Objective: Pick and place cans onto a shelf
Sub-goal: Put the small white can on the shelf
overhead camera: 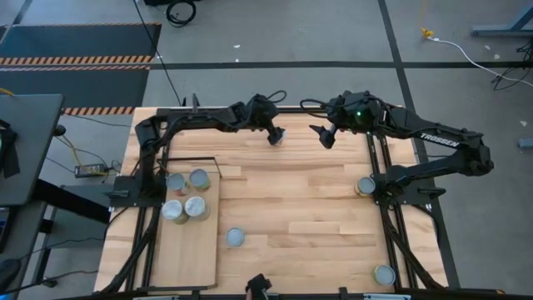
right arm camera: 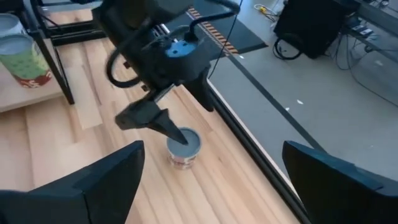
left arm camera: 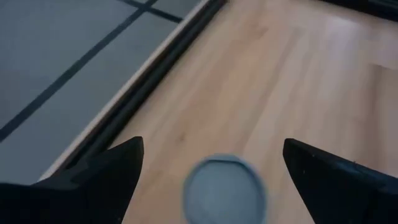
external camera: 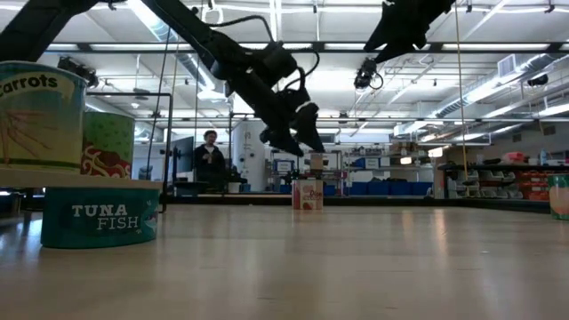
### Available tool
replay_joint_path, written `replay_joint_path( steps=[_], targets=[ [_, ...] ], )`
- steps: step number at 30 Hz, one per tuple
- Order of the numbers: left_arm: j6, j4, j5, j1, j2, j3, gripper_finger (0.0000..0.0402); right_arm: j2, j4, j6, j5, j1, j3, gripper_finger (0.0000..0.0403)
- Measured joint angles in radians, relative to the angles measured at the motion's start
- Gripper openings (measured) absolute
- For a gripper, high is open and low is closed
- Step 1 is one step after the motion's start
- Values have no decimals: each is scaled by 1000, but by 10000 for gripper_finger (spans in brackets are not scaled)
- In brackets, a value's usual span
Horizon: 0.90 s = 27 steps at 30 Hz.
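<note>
A small tin with a silvery lid (right arm camera: 185, 147) stands near the table's far edge; it also shows in the low view (external camera: 308, 194) and the left wrist view (left arm camera: 225, 190). My left gripper (overhead camera: 275, 136) hangs open just above this tin, one finger on either side (left arm camera: 213, 142), touching nothing. My right gripper (overhead camera: 326, 137) is open and empty (right arm camera: 213, 144), a little to the right of the tin and higher up. The plywood shelf (overhead camera: 187, 250) lies at the left with several cans (overhead camera: 185, 194) standing on its far part.
A loose can (overhead camera: 236, 237) stands on the table just right of the shelf. Two more stand at the right, one by the right arm's base (overhead camera: 366, 185) and one near the front edge (overhead camera: 384, 275). The shelf's black wire frame (overhead camera: 193, 161) rises at its far end. A person (external camera: 210, 153) stands in the room beyond.
</note>
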Motion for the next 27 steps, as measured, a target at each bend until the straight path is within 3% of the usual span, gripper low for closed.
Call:
replay_joint_path(
  steps=[9,13,19,27],
  targets=[
    [0,-16,14,8,4,0,381,8,0,37,-4,-67,0,398],
    [-85,-18,11,9,4,0,379,35,-11,32,-6,-87,0,399],
    [-335,-52,-10,35,39,2,378,104,-23,111,-42,-102,0,399],
    [-378,-97,-69,34,104,3,378,183,30,191,-44,-109,0,399]
  ],
)
